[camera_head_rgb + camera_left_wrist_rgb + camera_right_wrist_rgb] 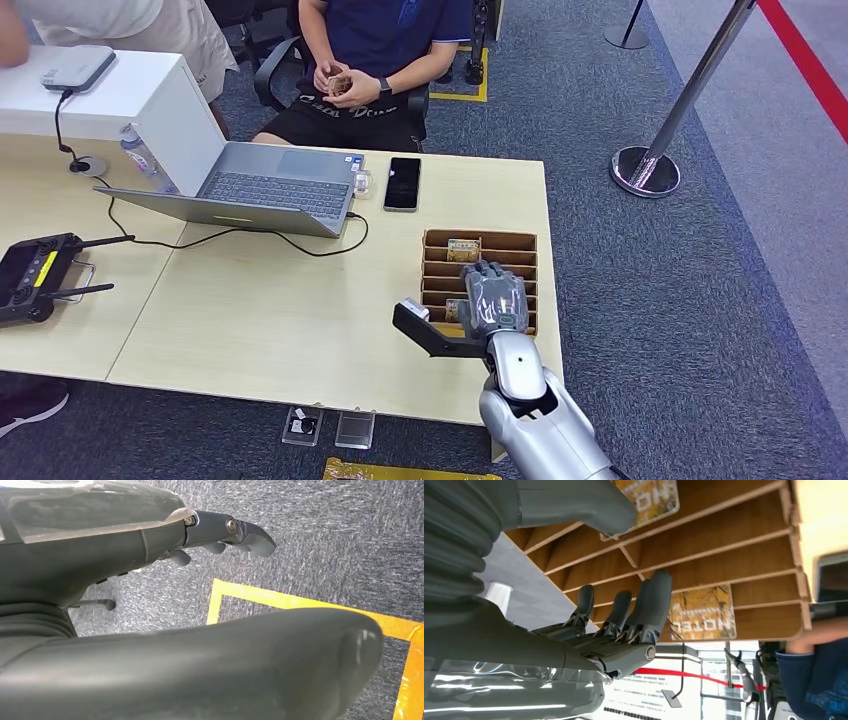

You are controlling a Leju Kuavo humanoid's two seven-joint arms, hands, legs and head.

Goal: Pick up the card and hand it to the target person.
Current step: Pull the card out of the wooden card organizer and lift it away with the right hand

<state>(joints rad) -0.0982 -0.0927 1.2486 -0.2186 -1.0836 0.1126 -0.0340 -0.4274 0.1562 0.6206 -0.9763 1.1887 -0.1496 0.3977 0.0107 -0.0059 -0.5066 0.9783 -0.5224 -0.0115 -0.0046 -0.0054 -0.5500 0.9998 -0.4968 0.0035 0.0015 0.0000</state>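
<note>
A slotted wooden card box (505, 241) stands near the table's right edge. One patterned card (463, 247) sits in a far slot, and another card (455, 308) sits in a near slot beside my thumb. My right hand (495, 300) hovers over the box with fingers spread and thumb out to the left, holding nothing. In the right wrist view the right hand (614, 625) has its fingertips close to the far card (701, 612), while the near card (649, 495) lies by the thumb. My left hand (150, 545) hangs over the carpet, holding nothing. A seated person (385, 40) faces the table, with cards in both hands.
An open laptop (270, 185) and a black phone (402, 183) lie between the box and the person. A black remote (35, 275) sits at the table's left. A white cabinet (110, 100) stands far left. A stanchion base (645, 170) stands on the carpet to the right.
</note>
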